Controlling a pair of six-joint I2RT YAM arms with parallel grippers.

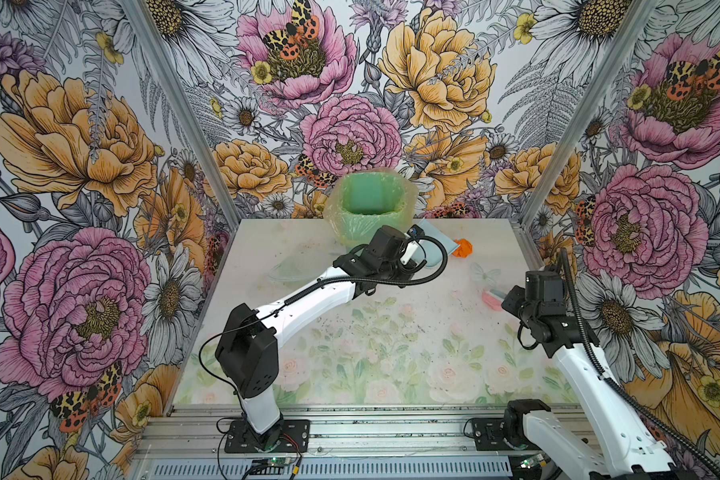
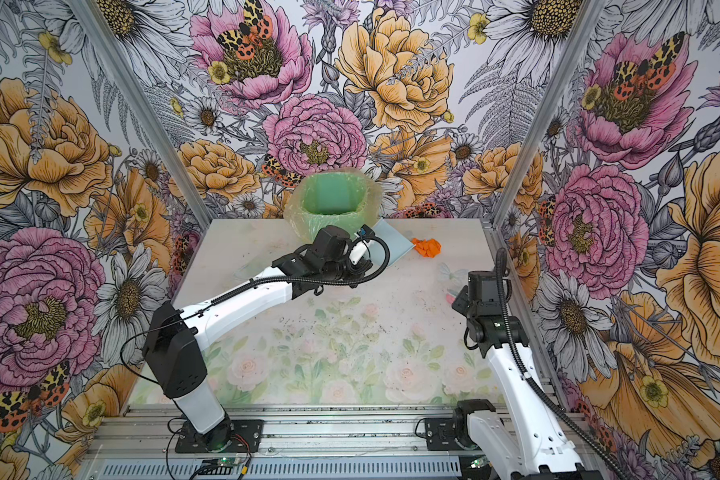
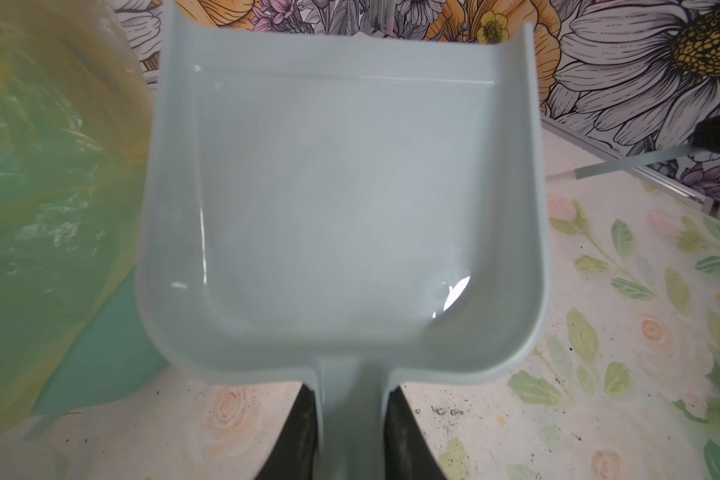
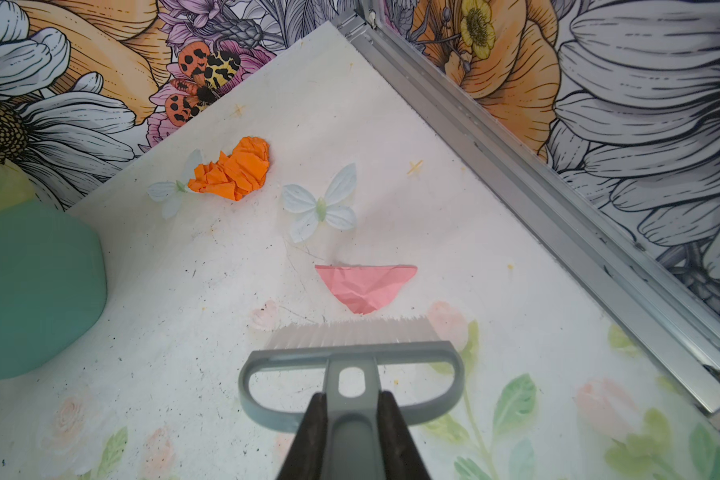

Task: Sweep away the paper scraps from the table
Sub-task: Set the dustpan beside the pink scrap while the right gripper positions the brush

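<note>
Two paper scraps lie at the table's (image 1: 391,328) far right. One is an orange wad (image 4: 231,170) (image 1: 463,248) (image 2: 427,246). The other is a flatter pink-red scrap (image 4: 364,286) (image 1: 491,300), just ahead of the white bristles of a grey brush (image 4: 350,353). My right gripper (image 4: 352,399) is shut on the brush handle. My left gripper (image 3: 352,399) is shut on the handle of a pale grey-blue dustpan (image 3: 341,199) (image 2: 391,243). The pan is empty and sits beside the bin, left of the orange wad.
A green bin lined with a translucent yellowish bag (image 1: 368,203) (image 2: 333,199) (image 3: 38,208) stands at the back middle of the table. Silver rails (image 4: 558,199) run along the right edge close to the scraps. Floral walls enclose three sides.
</note>
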